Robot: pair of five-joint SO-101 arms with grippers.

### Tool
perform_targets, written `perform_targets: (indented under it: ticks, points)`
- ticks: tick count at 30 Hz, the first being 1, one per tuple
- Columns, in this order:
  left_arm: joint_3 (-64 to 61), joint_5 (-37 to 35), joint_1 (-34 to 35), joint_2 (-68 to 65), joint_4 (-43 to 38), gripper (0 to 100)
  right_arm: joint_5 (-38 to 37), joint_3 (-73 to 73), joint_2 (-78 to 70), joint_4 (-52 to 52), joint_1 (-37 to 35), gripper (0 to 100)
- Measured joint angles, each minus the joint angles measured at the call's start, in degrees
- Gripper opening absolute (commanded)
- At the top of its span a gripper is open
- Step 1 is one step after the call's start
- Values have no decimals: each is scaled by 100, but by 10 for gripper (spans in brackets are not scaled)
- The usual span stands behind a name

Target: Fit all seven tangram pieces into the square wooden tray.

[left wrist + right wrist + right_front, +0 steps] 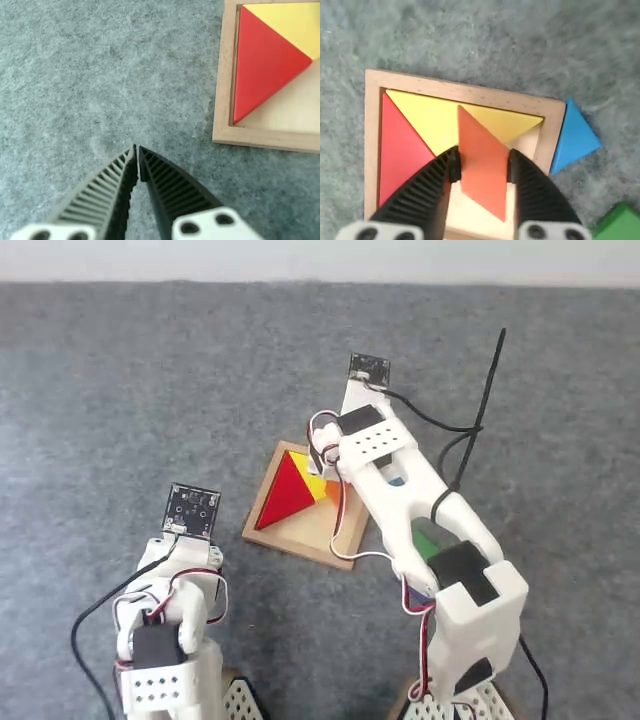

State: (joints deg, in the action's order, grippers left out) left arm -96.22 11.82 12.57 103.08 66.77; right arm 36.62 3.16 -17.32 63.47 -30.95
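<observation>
**Third piece going in: orange parallelogram held over the tray**

Step in hand: placing. The right claw [482, 162] pinches the orange parallelogram [484, 172] by its two long edges and holds it over the open part of the tray [470, 90]. In the right wrist view the piece's upper corner overlaps the yellow triangle [445, 117]. It therefore reads as lifted rather than seated, though from straight above it cannot be told for certain whether the piece touches the tray floor.

Tray contents:
- The red triangle [400, 150] lies flat against one wall.
- The yellow triangle lies flat against the adjoining wall, and its slanted edge meets the red one's.
- The rest of the floor is bare wood.
- Count: two pieces seated, a third in the claw.

Outside the tray:
- The blue triangle [575, 137] lies on the carpet [75, 75], just beside the tray's outer rim.
- A green piece [620, 222] lies on the carpet farther out.

The left claw [136, 150] hangs over bare carpet near a tray corner. Its tips are pressed together and hold nothing.

Next move, as judged:
- The parallelogram should come clear of the yellow triangle and turn so its long edge runs parallel with a seated edge.
- It then needs lowering flat before the claw lets go.
- A release at a tilt would likely leave it propped on the yellow piece.
</observation>
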Motion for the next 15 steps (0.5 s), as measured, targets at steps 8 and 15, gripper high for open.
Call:
perform_targets:
  ticks: [8, 15]
  points:
    - [0, 0, 0, 0, 0, 13, -105, 0, 0, 0, 0, 314]
    - [0, 0, 0, 0, 0, 13, -1424, 0, 88, 607, -229, 314]
